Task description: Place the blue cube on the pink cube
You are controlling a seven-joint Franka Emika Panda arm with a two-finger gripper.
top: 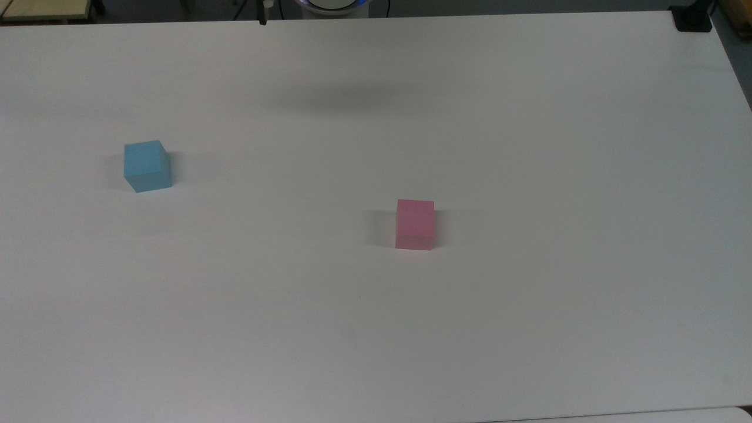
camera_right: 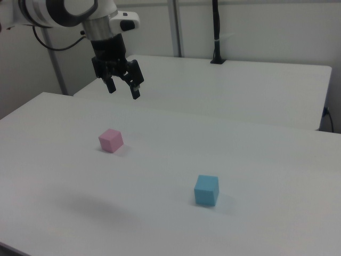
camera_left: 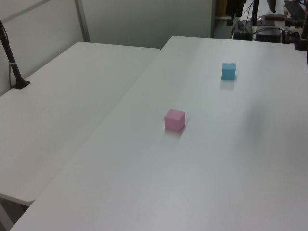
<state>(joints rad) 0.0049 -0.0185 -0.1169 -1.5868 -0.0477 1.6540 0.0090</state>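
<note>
We hold the gripper [camera_right: 123, 88] high above the table [top: 376, 329], fingers spread wide and empty. The blue cube [top: 147, 165] sits alone toward the top view's left, well apart from the pink cube [top: 415, 224] near the middle. We judge the risk lies in the grasp: the blue cube stands slightly turned, so unaligned fingers could nudge it aside. An off-centre release could later topple it off the pink.

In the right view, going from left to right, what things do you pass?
Robot gripper hanging above the white table, fingers open → small pale pink matte cube → small light sky-blue matte cube → black pole standing on the rear table.
</note>
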